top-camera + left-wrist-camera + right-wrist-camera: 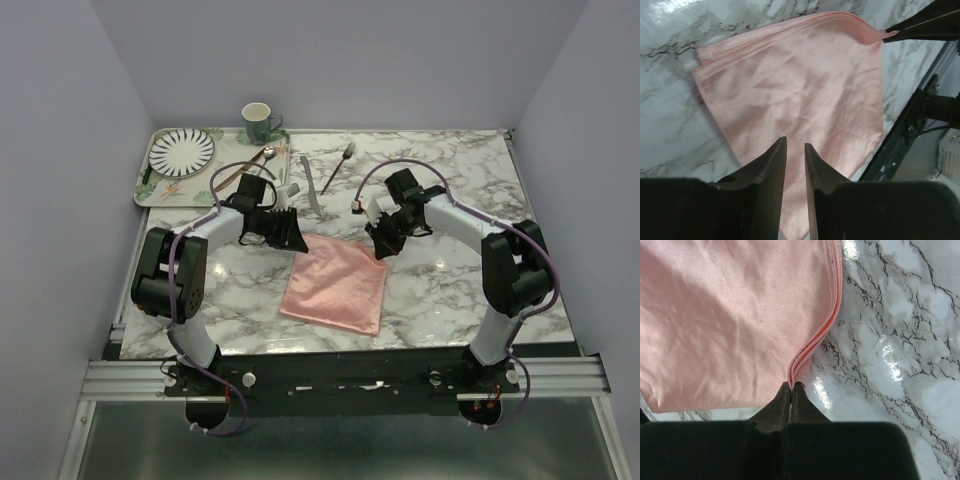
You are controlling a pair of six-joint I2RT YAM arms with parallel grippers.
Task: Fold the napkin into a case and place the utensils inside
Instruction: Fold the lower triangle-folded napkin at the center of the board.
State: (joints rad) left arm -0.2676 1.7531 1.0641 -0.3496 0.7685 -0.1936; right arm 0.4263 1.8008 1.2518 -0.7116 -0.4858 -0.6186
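Note:
The salmon-pink napkin [335,283] lies folded in layers on the marble table [450,290], near the middle. My right gripper [383,250] is shut on its far right corner; in the right wrist view [791,385] the stacked hems rise into the closed jaws. My left gripper [297,245] is over the napkin's far left corner. In the left wrist view [795,141] its jaws stand a narrow gap apart with the cloth [800,85] showing through below them. The silver fork [338,167] and knife [310,185] lie on the table behind the grippers.
A tray [150,190] at the back left holds a striped plate [182,150], a spoon [266,155] and a brown-handled utensil [238,172]. A cup [258,122] stands at its far corner. Walls close in the left, back and right.

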